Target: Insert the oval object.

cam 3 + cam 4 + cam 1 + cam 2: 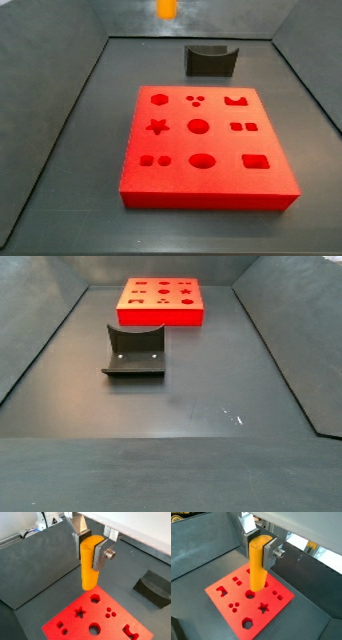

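I see gripper (92, 548) clamped on oval object (89, 564), peg upright, hanging above red block (251, 599), clear of it. Side view: only peg's tip (166, 8) showing, up by far edge. Fixture (135, 352) on floor near block, well apart from gripper.

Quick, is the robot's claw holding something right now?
Gripper: shut on the oval object, held upright above the red block; also seen in the other wrist view.
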Controlling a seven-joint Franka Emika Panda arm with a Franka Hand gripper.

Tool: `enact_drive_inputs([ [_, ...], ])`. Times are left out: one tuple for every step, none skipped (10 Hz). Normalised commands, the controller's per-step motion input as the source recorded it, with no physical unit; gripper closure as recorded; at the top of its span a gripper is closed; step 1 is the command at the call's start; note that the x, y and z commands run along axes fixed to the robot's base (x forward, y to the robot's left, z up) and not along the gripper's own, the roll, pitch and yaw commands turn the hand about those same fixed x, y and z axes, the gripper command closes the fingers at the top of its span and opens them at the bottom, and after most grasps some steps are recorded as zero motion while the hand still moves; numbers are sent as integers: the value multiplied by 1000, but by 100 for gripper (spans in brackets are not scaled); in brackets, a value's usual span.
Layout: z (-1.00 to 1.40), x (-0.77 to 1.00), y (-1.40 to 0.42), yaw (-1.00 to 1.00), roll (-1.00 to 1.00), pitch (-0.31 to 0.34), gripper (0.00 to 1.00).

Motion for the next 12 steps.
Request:
enact_drive_inputs([
  [-443,411,-174,-183,-30,19,100],
  [-617,694,-266,-306,-51,36,100],
  [-611,546,-223,-211,-174,-249,100],
  [-574,486,-251,-117,-179,-279,100],
  [-689,309,-480,-63,-69,-296,100],
  [-749,229,-646,-151,0,-277,100],
  [-751,140,-686,-237,0,-281,100],
  [-731,46,-717,-331,59,-287,100],
  [-649,77,-797,-420,210,-251,100],
  [-426,140,-531,-626,279,-140,100],
  [-257,40,-220,-789,320,-50,100],
  [-209,0,-23,-889,319,-3,100],
])
